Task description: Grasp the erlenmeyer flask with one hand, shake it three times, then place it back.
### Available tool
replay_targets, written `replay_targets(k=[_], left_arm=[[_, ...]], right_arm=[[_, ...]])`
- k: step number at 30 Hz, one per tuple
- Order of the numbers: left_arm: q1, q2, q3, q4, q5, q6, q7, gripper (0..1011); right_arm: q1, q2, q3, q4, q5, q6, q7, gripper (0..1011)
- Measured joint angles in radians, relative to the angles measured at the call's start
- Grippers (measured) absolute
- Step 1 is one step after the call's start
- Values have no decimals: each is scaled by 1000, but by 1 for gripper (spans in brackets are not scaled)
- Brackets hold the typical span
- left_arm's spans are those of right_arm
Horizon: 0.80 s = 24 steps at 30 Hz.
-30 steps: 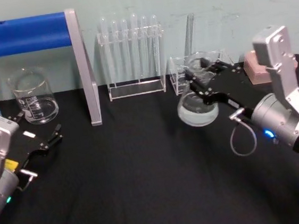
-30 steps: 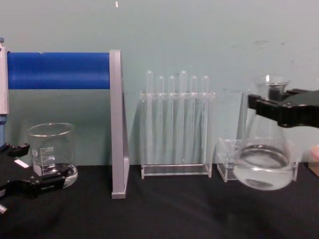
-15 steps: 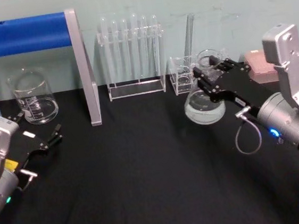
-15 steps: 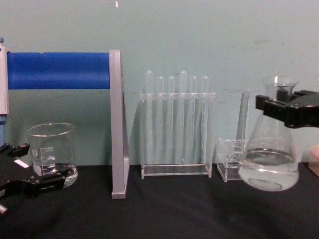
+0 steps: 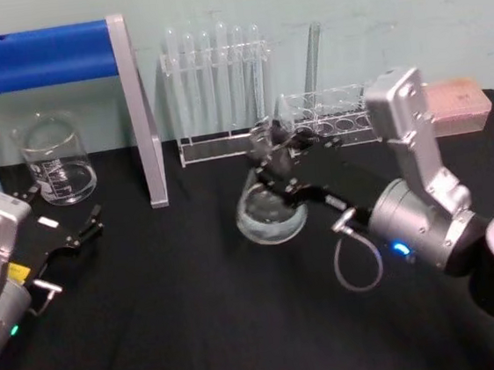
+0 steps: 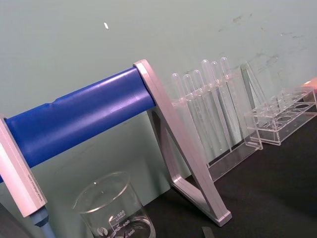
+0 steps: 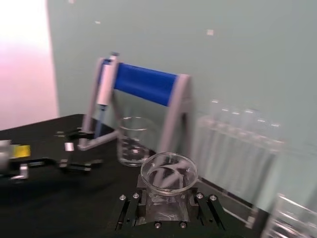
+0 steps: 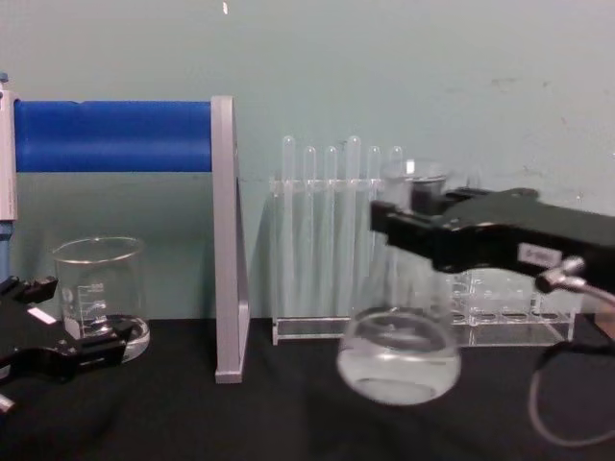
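I begin at the left. The left gripper (image 5: 68, 201) rests low over the black table (image 5: 200, 322) near its left edge. Its two fingers are spread wide apart and there is nothing between them. Just behind it stands the beaker (image 5: 55, 161), upright, with a little clear liquid at the bottom. Beside the beaker is the stand (image 5: 138, 117), a grey frame that carries a blue bar across its top. To the right of the stand, against the wall, is the tube rack (image 5: 219, 91) with its tubes upright.

In front of this rack, about the middle of the table, is the flask (image 5: 272, 209). The right gripper (image 5: 272, 154) reaches in from the right and its fingers are closed on the neck, one on each side, just below the rim. In the right wrist view I look down into the flask's open mouth, with the jaws tight against the glass. The flask has some clear liquid in its wide base, and from the chest view the base looks a little tilted. It is held clear of the table. Behind the right arm a low rack (image 5: 333, 123) lies along the wall.
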Motion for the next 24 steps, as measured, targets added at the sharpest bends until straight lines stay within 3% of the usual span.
replay_targets(k=[14,24], left_arm=[[0,0,0,0,0,0,0,1001],[0,0,0,0,0,0,0,1001]], right_arm=[[13,7,-120,-22,13,2,63,449],[21,19,-151,-26,14,2,69,449]])
